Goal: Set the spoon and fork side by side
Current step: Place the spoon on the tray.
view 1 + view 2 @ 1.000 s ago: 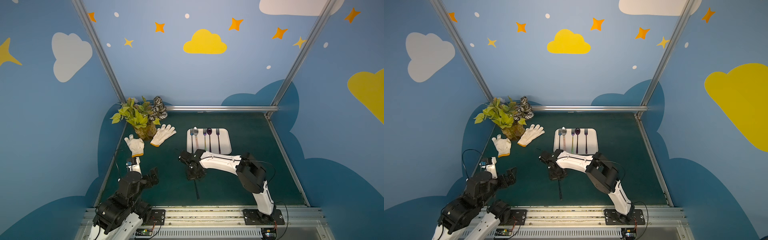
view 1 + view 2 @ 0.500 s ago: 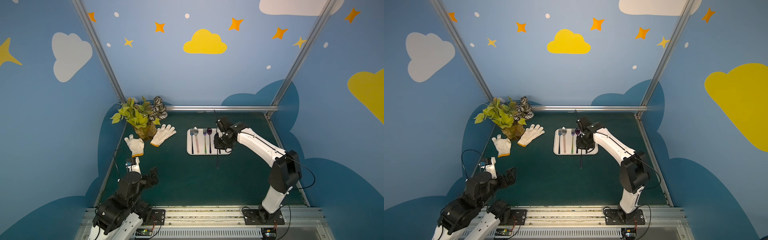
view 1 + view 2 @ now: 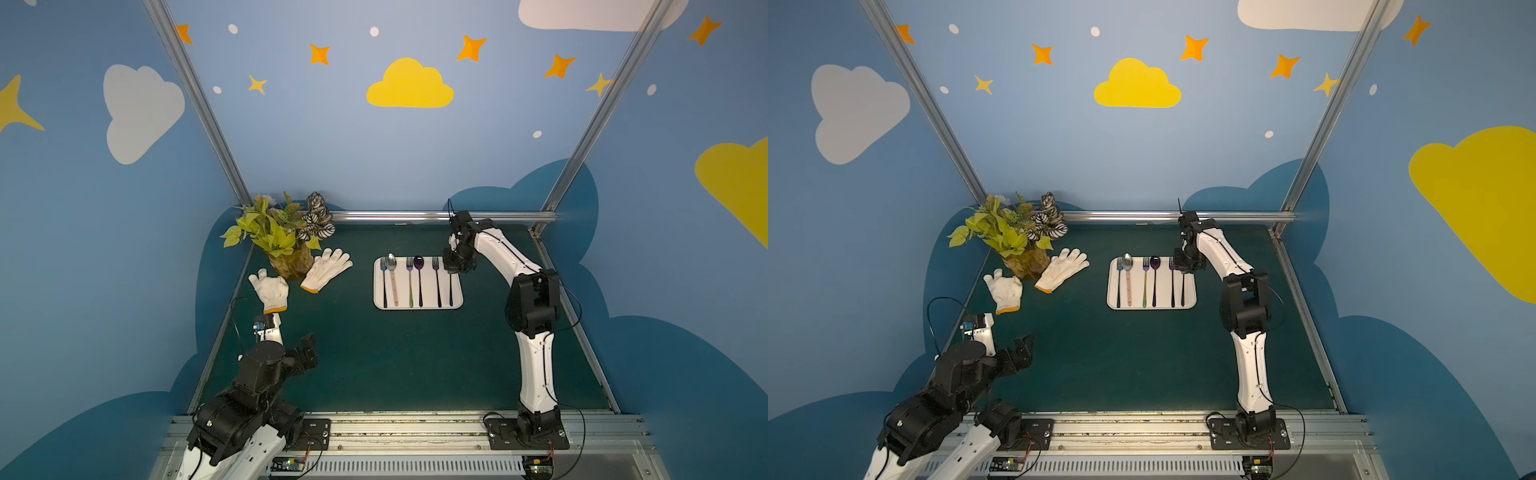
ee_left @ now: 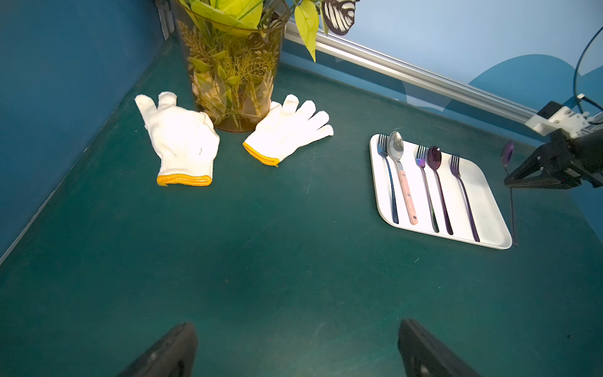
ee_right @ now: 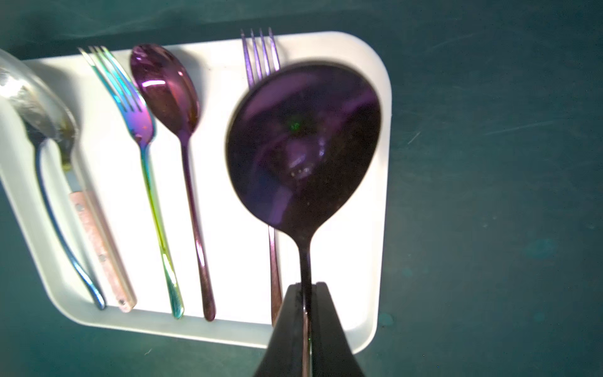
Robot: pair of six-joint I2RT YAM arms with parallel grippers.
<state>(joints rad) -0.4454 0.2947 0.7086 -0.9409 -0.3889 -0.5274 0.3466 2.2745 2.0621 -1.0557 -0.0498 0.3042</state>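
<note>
1. The dark green table top (image 3: 374, 365) ends at the back in a silver aluminium rail (image 3: 415, 216), and blue walls close both sides. A wide stretch of green surface lies between the white rectangular tray (image 3: 429, 297) and the front edge.
2. The tray sits toward the back, well apart from both side edges. The right gripper (image 3: 455, 272) hangs over the tray's side nearest the right arm.
3. The right gripper is clenched on the thin handle of a dark purple metal spoon (image 5: 303, 143), close to the bowl. In the right wrist view the bowl covers part of the tines of the slim purple fork (image 5: 261, 52), and the spoon is just beside this fork.
4. In both top views the gripper hides the bowl, and only the handle shows. The left wrist view shows the bowl pointing to the back rail. Whether the handle end touches the tray, I cannot tell.
5. On the tray 5 pieces lie parallel: a blue fork (image 4: 386, 169), a silver spoon with pink handle (image 4: 396, 151), a rainbow-coloured fork (image 5: 130, 104), a shiny purple spoon (image 5: 166, 94) and the purple fork.
6. The left gripper (image 4: 297, 352) is released, its 2 black fingers wide apart, low near the front left corner.
7. In the back left corner a leafy plant in a clear vase (image 3: 291, 264) stands between 2 white knitted gloves with yellow cuffs (image 3: 272, 291), 1 just beside it at each side.
</note>
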